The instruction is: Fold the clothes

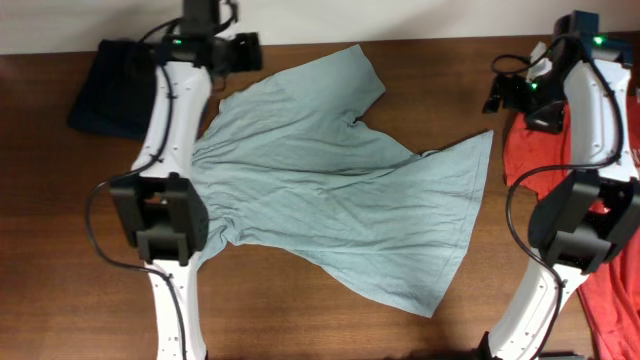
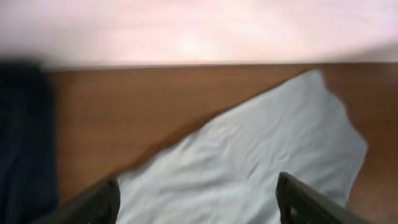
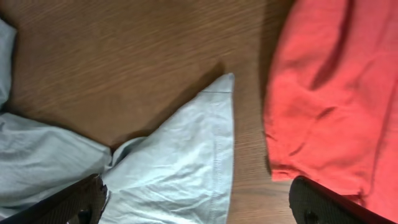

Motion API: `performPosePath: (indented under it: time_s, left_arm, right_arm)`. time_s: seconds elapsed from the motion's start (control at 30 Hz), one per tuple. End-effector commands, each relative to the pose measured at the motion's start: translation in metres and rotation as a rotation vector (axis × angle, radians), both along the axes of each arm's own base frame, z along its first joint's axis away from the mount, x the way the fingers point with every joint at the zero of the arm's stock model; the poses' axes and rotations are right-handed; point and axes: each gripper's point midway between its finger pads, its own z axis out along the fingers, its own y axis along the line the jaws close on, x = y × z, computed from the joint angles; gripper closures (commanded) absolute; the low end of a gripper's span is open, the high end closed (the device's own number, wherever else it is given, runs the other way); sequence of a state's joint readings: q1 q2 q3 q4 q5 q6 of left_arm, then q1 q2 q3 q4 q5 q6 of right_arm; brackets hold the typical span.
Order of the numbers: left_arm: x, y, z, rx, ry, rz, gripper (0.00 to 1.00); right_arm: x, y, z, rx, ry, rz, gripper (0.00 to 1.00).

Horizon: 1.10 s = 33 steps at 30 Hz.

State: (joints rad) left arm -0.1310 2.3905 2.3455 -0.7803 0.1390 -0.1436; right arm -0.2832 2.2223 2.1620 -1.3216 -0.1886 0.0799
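My left gripper [image 2: 198, 193] and right gripper [image 3: 199, 199] both stand open, holding nothing. The grey tee [image 1: 330, 190] lies spread mid-frame, soft, light, limp; I judge hem corners and sleeves the best pinch points

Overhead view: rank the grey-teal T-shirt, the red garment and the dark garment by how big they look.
1. grey-teal T-shirt, clearly largest.
2. red garment, though cut off by the frame edge and the right arm.
3. dark garment, partly under the left arm.
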Motion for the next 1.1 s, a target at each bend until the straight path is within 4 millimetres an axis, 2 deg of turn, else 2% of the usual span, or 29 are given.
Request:
performPosePath:
  time_s: [0.0, 0.03, 0.17, 0.27, 0.4, 0.47, 0.5, 0.57, 0.6, 0.63, 0.67, 0.77, 0.83, 1.07]
  left_arm:
    - [0.013, -0.032, -0.04, 0.115, -0.042, -0.17, 0.18]
    - [0.017, -0.038, -0.052, 0.144, -0.054, -0.211, 0.16]
    - [0.022, -0.04, -0.086, 0.188, -0.041, -0.256, 0.16]
    - [0.025, -0.023, -0.119, 0.234, 0.004, -0.217, 0.16]
    - [0.026, -0.006, -0.14, 0.239, 0.036, -0.193, 0.17]
    - [0.027, -0.002, -0.14, 0.239, 0.035, -0.187, 0.28]
    - [0.028, -0.001, -0.14, 0.239, 0.035, -0.184, 0.36]
    - [0.028, 0.002, -0.139, 0.239, 0.033, -0.179, 0.62]
    - [0.029, 0.004, -0.139, 0.239, 0.034, -0.177, 0.71]
    - [0.029, 0.004, -0.139, 0.238, 0.034, -0.176, 0.73]
    - [0.029, 0.005, -0.14, 0.238, 0.035, -0.175, 0.72]
    - [0.03, 0.007, -0.14, 0.238, 0.03, -0.171, 0.48]
    - [0.032, 0.006, -0.139, 0.237, 0.021, -0.171, 0.42]
    - [0.033, 0.003, -0.15, 0.251, 0.015, -0.217, 0.39]
  right_arm:
    - [-0.002, -0.011, 0.011, -0.011, -0.021, -0.029, 0.01]
    - [-0.003, -0.013, 0.011, -0.011, -0.021, -0.033, 0.01]
    - [-0.003, -0.013, 0.011, -0.011, -0.021, -0.033, 0.01]
    - [-0.002, -0.013, 0.011, -0.011, -0.021, -0.032, 0.01]
    - [-0.002, -0.013, 0.011, -0.011, -0.021, -0.032, 0.01]
    - [-0.002, -0.013, 0.011, -0.011, -0.021, -0.032, 0.01]
    - [-0.002, -0.013, 0.011, -0.011, -0.021, -0.032, 0.01]
    - [-0.002, -0.013, 0.011, -0.011, -0.021, -0.032, 0.01]
    - [-0.002, -0.013, 0.011, -0.011, -0.021, -0.032, 0.01]
    - [-0.002, -0.013, 0.011, -0.011, -0.021, -0.032, 0.01]
    - [-0.002, -0.013, 0.011, -0.011, -0.021, -0.032, 0.01]
    - [-0.002, -0.013, 0.011, -0.011, -0.021, -0.032, 0.01]
    - [-0.002, -0.013, 0.011, -0.011, -0.021, -0.032, 0.01]
    - [-0.002, -0.013, 0.011, -0.011, -0.021, -0.032, 0.01]
